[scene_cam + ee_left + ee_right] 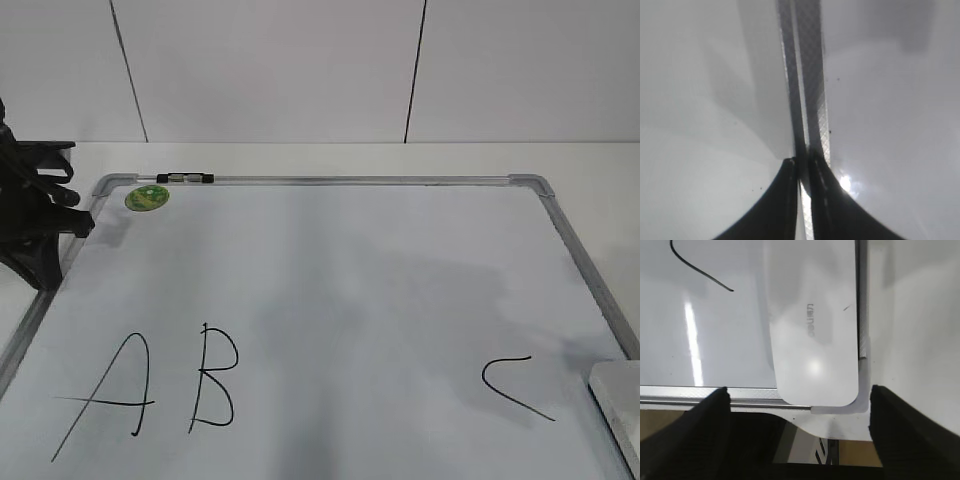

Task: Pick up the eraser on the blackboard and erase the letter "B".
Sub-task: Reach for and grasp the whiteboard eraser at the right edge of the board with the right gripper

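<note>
on a white table [330, 160] before pale wall panels: one blackboard [340, 290], three letters, letter "b" [214, 377] lower left; one eraser [812, 325] lower right corner. left gripper [802, 165] clenched, right gripper [800, 400] spread.

We see a plain robot lab bench: a whiteboard [330, 300] lies flat on a white table [300, 158], and behind the whiteboard stand bare white wall panels [270, 70].
</note>
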You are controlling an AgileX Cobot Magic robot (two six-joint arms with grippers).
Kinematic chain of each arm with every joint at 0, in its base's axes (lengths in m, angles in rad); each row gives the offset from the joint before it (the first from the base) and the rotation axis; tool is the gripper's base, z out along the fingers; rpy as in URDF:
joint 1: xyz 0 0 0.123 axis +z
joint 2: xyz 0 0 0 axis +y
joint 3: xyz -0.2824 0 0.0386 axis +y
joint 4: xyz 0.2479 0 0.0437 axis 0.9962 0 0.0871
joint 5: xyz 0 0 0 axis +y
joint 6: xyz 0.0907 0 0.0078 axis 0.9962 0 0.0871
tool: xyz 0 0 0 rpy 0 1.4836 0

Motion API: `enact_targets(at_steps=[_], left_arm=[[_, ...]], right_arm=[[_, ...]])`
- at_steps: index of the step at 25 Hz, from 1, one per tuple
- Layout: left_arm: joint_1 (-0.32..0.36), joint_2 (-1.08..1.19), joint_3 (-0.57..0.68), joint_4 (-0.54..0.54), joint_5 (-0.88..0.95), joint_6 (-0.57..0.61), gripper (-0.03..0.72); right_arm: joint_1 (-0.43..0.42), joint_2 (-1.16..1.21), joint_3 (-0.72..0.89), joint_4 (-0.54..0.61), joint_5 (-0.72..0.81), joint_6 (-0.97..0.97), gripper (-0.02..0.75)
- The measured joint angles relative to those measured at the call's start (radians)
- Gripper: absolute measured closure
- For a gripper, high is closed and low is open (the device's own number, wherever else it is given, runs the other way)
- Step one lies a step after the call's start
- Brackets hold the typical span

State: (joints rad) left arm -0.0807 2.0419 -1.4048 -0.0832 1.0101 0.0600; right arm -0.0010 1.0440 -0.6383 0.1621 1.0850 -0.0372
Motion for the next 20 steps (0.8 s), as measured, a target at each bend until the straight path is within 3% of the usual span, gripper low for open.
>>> enact_targets(at_steps=[20], left_arm=[[0.0, 0.0, 0.0, -0.002, 0.0, 0.0, 0.663]], right_arm=[[0.0, 0.237, -0.008, 0.002, -0.194, -0.041, 0.069]])
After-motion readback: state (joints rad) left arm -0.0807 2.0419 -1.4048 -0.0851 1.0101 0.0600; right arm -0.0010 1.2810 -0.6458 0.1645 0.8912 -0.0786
